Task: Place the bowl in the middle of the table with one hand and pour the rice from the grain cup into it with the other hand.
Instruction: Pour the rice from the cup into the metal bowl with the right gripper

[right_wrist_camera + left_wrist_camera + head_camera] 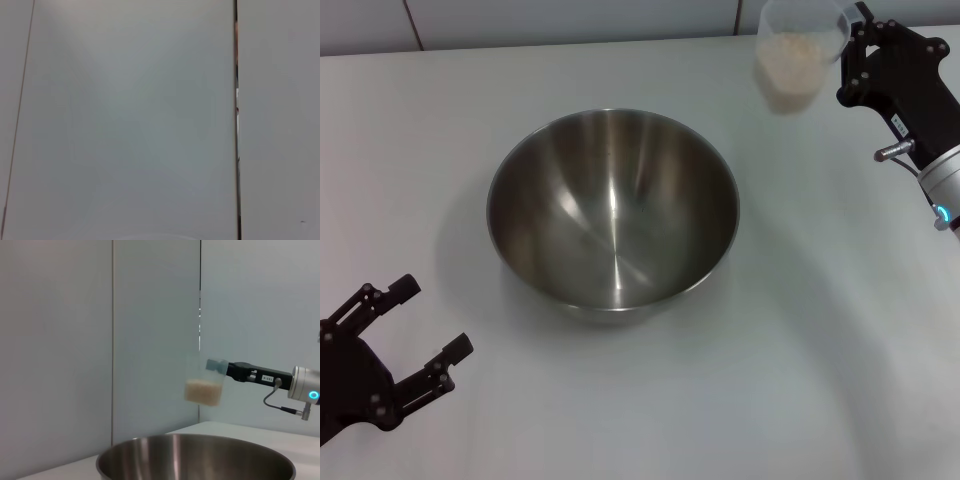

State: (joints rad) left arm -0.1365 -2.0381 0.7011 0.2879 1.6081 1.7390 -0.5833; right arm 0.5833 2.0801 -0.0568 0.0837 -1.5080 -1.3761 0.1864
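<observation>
The large round stainless-steel mixing bowl [613,212] is gleaming with a polished, mirror-like metal finish, throwing back soft streaks of light across its smooth inner wall. It is sitting on the plain white tabletop [820,380], which is looking smooth and matt, while the small translucent plastic grain cup [800,52] is showing a cloudy, lightly glossy wall with the off-white, grainy rice [790,62] showing through it. The black right gripper [855,55] and black left gripper [420,330] are appearing as matt hard plastic or metal, and a brushed silver metal cuff [945,180] is shining behind the right one.

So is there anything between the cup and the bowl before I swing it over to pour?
Nothing visible. The right gripper holds the cup of rice in the air beyond the bowl's far right rim, with only bare table under the path. The left gripper sits open near the bowl's front left, away from it.
</observation>
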